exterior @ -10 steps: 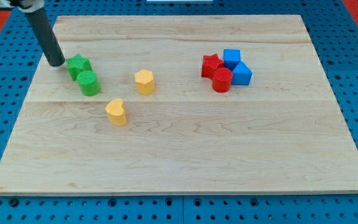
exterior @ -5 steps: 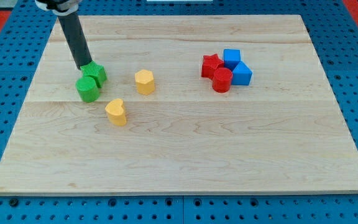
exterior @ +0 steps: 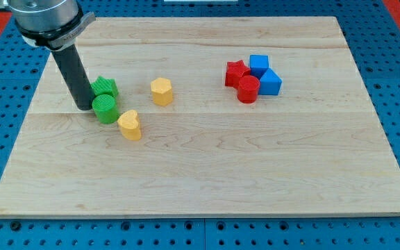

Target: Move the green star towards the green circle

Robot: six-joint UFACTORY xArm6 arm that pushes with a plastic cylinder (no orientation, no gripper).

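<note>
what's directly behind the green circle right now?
The green star sits just behind the green circle, touching it; the circle covers the star's lower front. My tip is at the circle's left side, hiding the board behind the rod.

My tip (exterior: 84, 106) touching green circle (exterior: 105, 110), green star (exterior: 105, 87) adjoining.

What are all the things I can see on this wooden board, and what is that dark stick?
green star: one, green, the view's left, touching the green circle
green circle: one, green, just below the star
yellow hexagon: one, yellow, right of the greens
yellow heart: one, yellow, beside the circle's lower right
red star: one, red, right cluster
red cylinder: one, red, right cluster
blue cube: one, blue, right cluster
blue triangle: one, blue, right cluster
wooden board: one, pale wood
my tip: one dark rod, against the greens' left
</note>
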